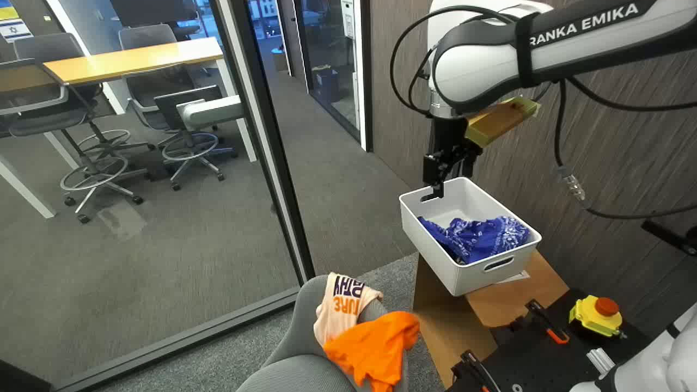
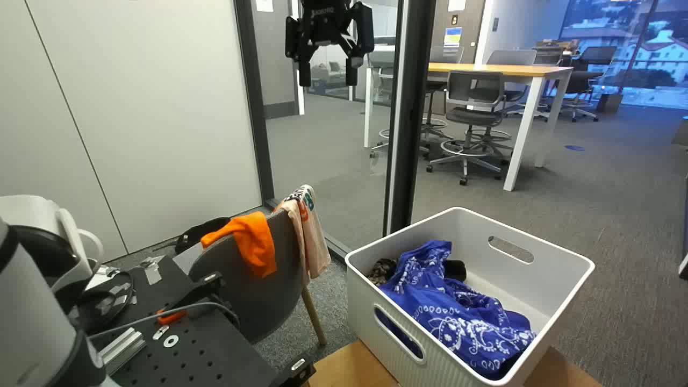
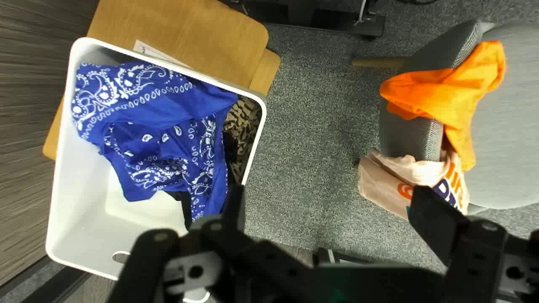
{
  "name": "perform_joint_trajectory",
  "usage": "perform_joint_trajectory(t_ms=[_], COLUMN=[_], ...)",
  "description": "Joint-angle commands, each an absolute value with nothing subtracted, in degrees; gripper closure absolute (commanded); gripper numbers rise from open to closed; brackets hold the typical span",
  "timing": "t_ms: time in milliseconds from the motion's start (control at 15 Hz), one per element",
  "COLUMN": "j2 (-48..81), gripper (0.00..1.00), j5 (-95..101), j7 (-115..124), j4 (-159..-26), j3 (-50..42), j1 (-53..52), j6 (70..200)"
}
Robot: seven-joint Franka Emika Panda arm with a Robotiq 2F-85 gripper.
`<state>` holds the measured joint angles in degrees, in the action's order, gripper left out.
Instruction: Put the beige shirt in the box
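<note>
The beige shirt (image 1: 328,324), with orange and dark lettering, hangs over the back of a grey chair. It also shows in an exterior view (image 2: 310,242) and in the wrist view (image 3: 381,183), partly hidden behind one finger there. The white box (image 1: 430,247) stands beside the chair; it also shows in an exterior view (image 2: 365,317) and in the wrist view (image 3: 80,206). A blue bandana (image 2: 457,317) and dark patterned cloth lie in it. My gripper (image 2: 328,75) is open and empty, above box and shirt. In the wrist view its fingers (image 3: 328,195) are wide apart, between box and shirt.
An orange cloth (image 1: 375,348) lies over the same grey chair (image 2: 242,306), beside the shirt. The box rests on a wooden surface (image 3: 181,33). A black table (image 2: 193,355) with tools and a yellow-and-red stop button (image 1: 596,316) is close by. A glass wall stands behind the chair.
</note>
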<state>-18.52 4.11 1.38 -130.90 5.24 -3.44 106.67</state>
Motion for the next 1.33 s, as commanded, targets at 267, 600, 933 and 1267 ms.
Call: perform_joint_trajectory(t_ms=[267,600,933,1267], j2=[-18.8,-18.0,-9.6,2.5], gripper=[0.0,0.0,0.0,0.0], j5=[4.2,4.5,6.6,8.0], j7=[1.5,1.1,-4.6,-17.7], j4=[-130.2,-129.9,-125.0,-116.4], j3=[5.1,5.0,5.0,5.2], j1=[-3.7,-3.6,-4.1,-4.9], j6=[106.5,106.4,104.8,104.6])
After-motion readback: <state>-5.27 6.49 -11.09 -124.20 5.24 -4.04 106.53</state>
